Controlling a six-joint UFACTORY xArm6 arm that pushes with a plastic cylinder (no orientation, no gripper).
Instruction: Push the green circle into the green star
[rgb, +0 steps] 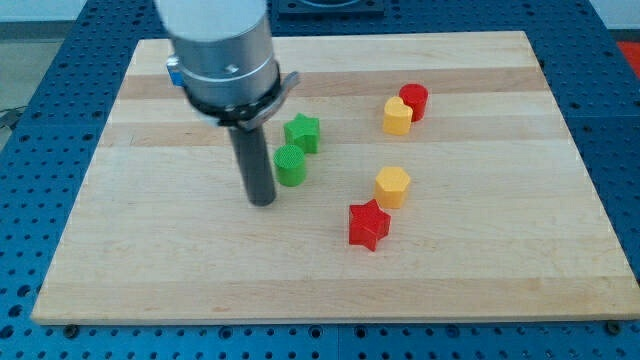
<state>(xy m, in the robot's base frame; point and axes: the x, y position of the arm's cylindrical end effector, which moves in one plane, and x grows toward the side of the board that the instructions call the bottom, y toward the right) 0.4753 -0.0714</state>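
Observation:
The green circle stands near the board's middle, just below and left of the green star. The two look nearly touching. My tip is on the board just left of and slightly below the green circle, close to it. The dark rod rises from the tip to the grey arm body at the view's top left.
A yellow heart and a red circle stand together at the upper right. A yellow hexagon and a red star stand right of centre. A blue block shows partly behind the arm. The wooden board lies on a blue perforated table.

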